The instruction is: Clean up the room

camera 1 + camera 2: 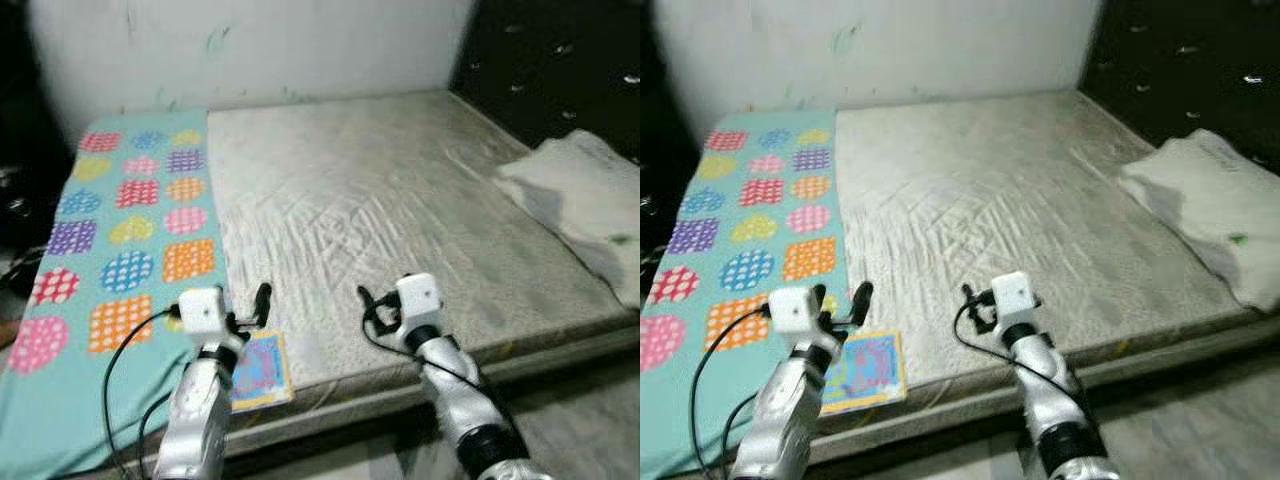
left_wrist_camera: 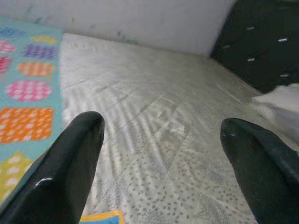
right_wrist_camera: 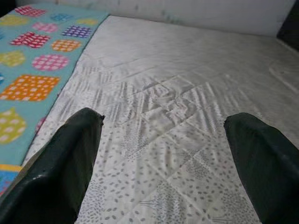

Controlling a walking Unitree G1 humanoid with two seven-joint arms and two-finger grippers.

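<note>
A colourful picture book lies flat at the front edge of a bare grey mattress, beside a teal blanket printed with bright patches. My left gripper hovers open well above the book's far end, nothing between its fingers. A few hand widths to the right, my right gripper hangs open and empty over bare mattress near the front edge. A crumpled white pillow or cloth rests on the mattress's right side.
A pale wall runs behind the bed and a dark padded panel stands at the right. Dark clutter sits left of the blanket. Grey floor shows in front of the bed at the right.
</note>
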